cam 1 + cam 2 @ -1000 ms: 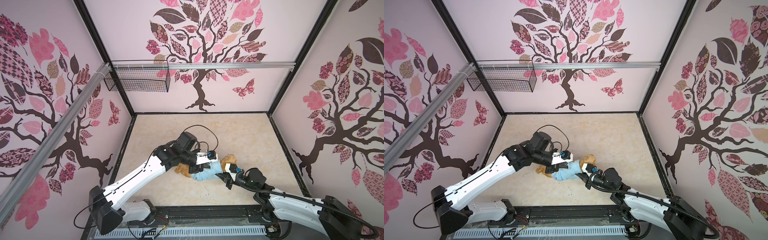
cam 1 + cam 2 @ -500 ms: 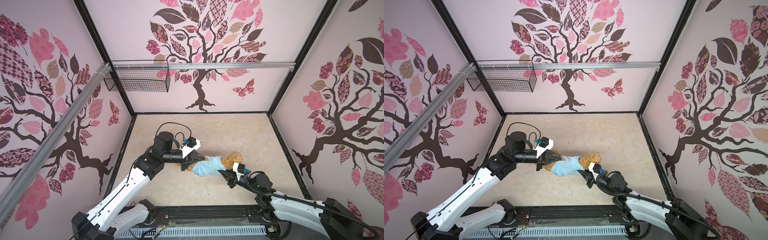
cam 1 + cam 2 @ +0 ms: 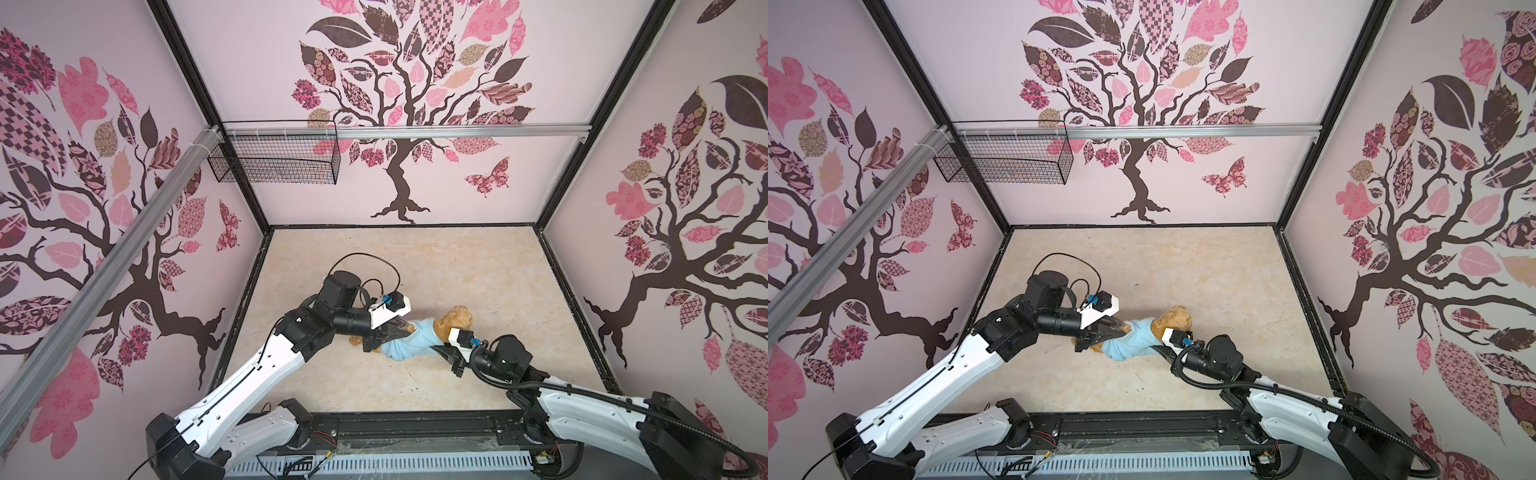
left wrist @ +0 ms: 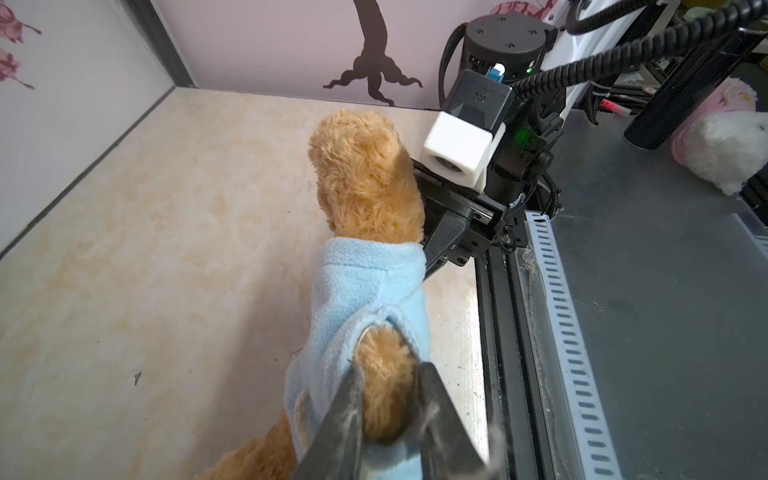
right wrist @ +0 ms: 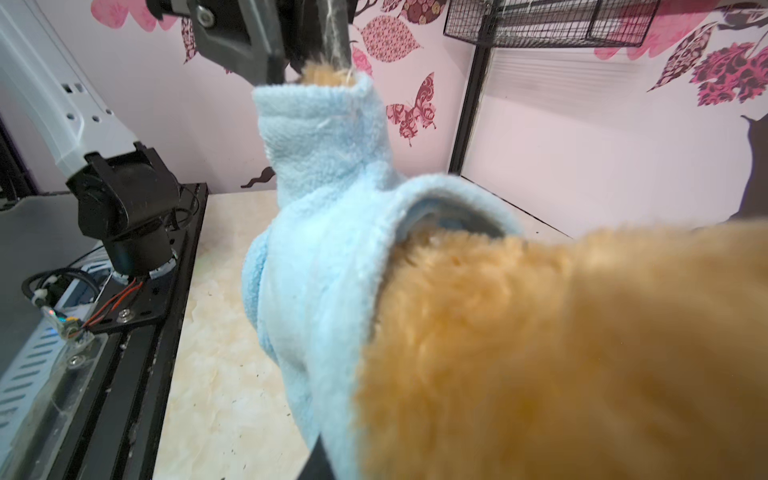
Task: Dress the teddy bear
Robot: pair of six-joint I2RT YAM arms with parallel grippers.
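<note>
1. The left tool (image 4: 390, 372) is opening around a paw (image 4: 384, 390) of the teddy bear (image 3: 456, 318). Its dark fingers (image 4: 338, 428) are on both sides of the fur where the paw pokes out of a sleeve of the light-blue shirt (image 3: 409, 347).
2. That sleeve is pulled out straight toward the left tool. The rest of the shirt covers the bear's body up to the neck.
3. The right tool (image 3: 449, 357) reaches in from the other side, at the shirt just below the bear's head. Its tips are hidden behind the head and collar, so I cannot tell whether it is clenched or released, or on what.
4. The white camera block (image 4: 457, 149) on the right arm sits just beside the bear's head. In the right wrist view that head fills the lower right of the picture and hides the tool.
5. The bear is stretched between the two tools over the front middle of the beige counter (image 3: 457, 266), head toward the right. A brown leg (image 3: 357, 340) shows under the left tool; I cannot tell whether it touches the counter.
6. A black rail (image 3: 415, 428) and a white slotted duct (image 3: 395, 463) run along the counter's front edge.
7. A wire basket (image 3: 274, 160) hangs on the back wall, well apart from the bear.
8. A pink-and-white plush (image 4: 723, 137) lies off the counter on the grey surface.
</note>
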